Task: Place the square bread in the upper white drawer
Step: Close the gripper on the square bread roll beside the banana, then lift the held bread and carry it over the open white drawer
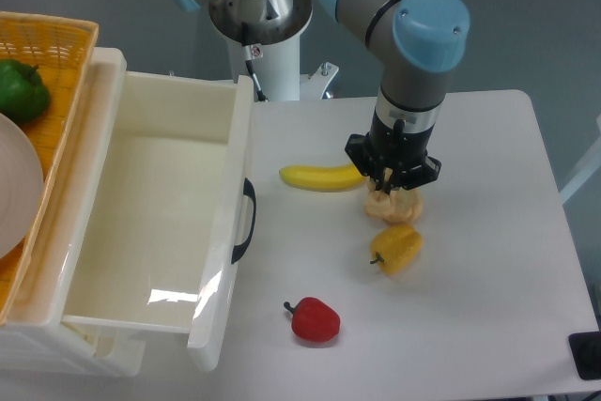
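Observation:
The square bread (404,208) is a lumpy tan piece lying on the white table, just right of the banana's tip. My gripper (388,189) points straight down over the bread's left part, and its fingertips are well above the bread's top. The jaws show below the wrist body, nearly closed. The upper white drawer (222,260) stands pulled out at the left, cream-white with a black curved handle (246,221), and its inside shows nothing in it.
A banana (319,177) lies left of the bread. A yellow pepper (398,248) sits just in front of it and a red pepper (315,319) lies nearer the table's front. An orange basket (56,44) at far left holds a green pepper (21,89) and a white plate (14,185).

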